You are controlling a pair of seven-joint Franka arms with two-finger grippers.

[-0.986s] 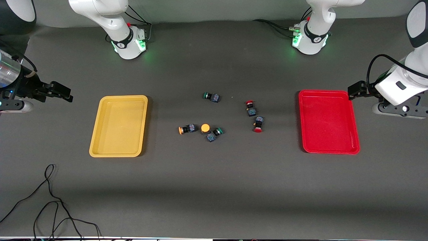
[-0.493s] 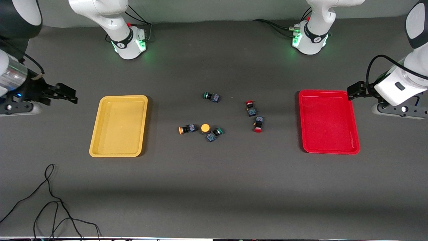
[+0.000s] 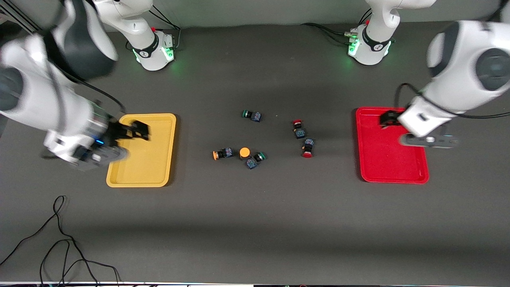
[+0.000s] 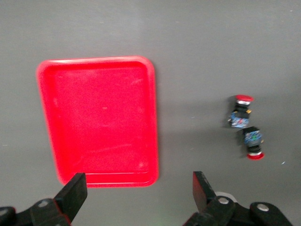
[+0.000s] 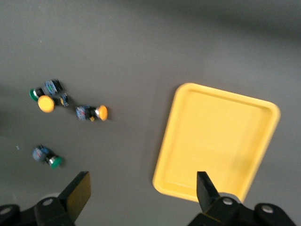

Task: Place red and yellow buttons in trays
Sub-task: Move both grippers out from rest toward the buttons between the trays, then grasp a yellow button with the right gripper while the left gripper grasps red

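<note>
1. The yellow tray (image 3: 141, 150) lies toward the right arm's end of the table (image 3: 255, 223), with nothing in it.
2. The red tray (image 3: 392, 159) lies toward the left arm's end, also with nothing in it.
3. Between the trays, two red buttons (image 3: 299, 129) (image 3: 307, 148) lie just beside each other, nearer the red tray.
4. Two yellow buttons (image 3: 222, 154) (image 3: 244, 152) lie nearer the yellow tray; a green-capped switch (image 3: 255, 159) touches the second, and another green-capped switch (image 3: 252, 115) lies farther from the front camera.
5. The right gripper (image 3: 137, 130) hangs over the yellow tray, jaws spread wide and holding nothing.
6. The left gripper (image 3: 387, 118) hangs over the red tray, jaws likewise wide apart and holding nothing.
</note>
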